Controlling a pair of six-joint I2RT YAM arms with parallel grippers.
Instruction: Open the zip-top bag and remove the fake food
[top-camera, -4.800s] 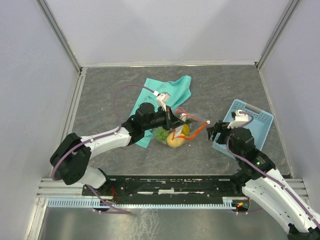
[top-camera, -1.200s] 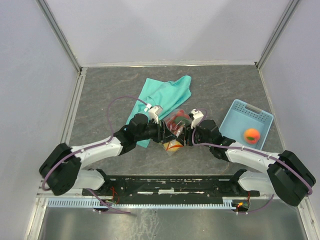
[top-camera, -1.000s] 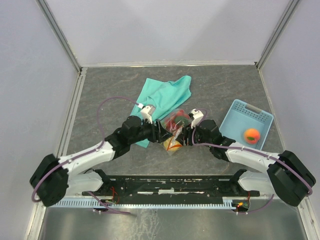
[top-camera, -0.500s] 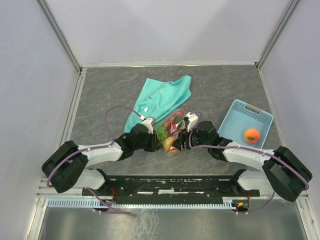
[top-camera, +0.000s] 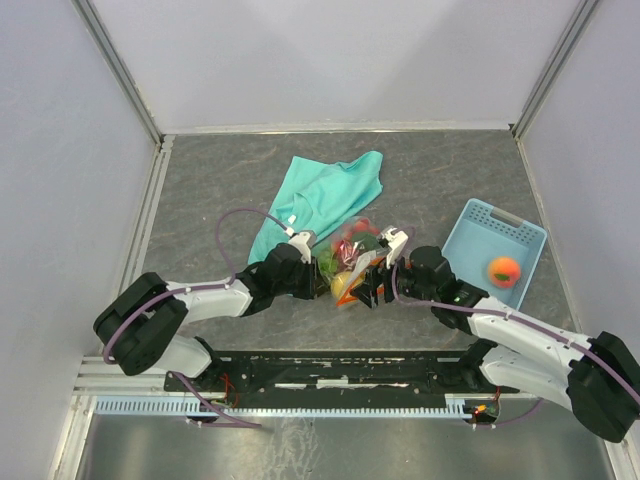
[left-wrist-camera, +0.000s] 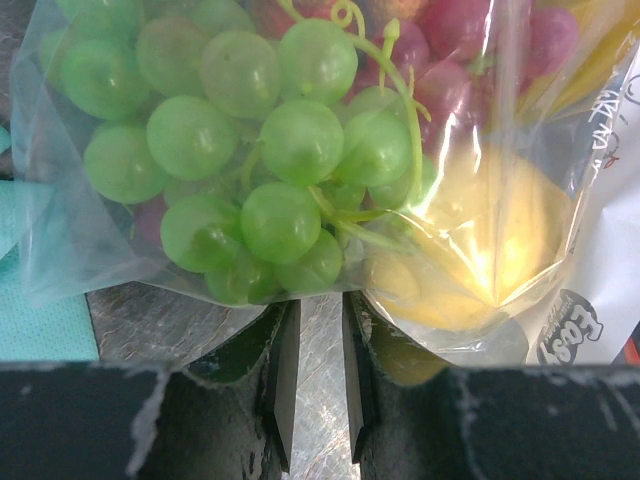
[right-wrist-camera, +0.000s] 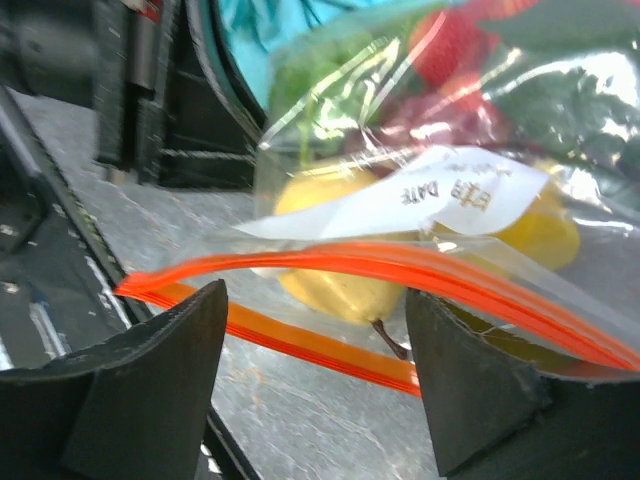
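The clear zip-top bag (top-camera: 352, 258) lies at mid-table with its orange zip strip (right-wrist-camera: 330, 262) parted. Inside it are fake food pieces: green grapes (left-wrist-camera: 250, 150), red grapes (left-wrist-camera: 450, 50) and a yellow fruit (right-wrist-camera: 340, 290) with a stem at the mouth. My left gripper (top-camera: 322, 283) (left-wrist-camera: 320, 305) is at the bag's bottom edge. Its jaws are drawn to a narrow slit and the tips are tucked under the plastic. My right gripper (top-camera: 372, 287) (right-wrist-camera: 315, 292) faces the bag's mouth, open wide, with the orange zip strip between its fingers.
A teal cloth (top-camera: 320, 190) lies behind and left of the bag, partly under it. A blue basket (top-camera: 470, 225) stands at the right with an orange peach (top-camera: 505, 269) in it. Grey walls ring the table.
My left gripper has dropped to the bag's near-left edge and its jaws have opened to a narrow slit. My right gripper is still wide open and has moved left toward the bag.
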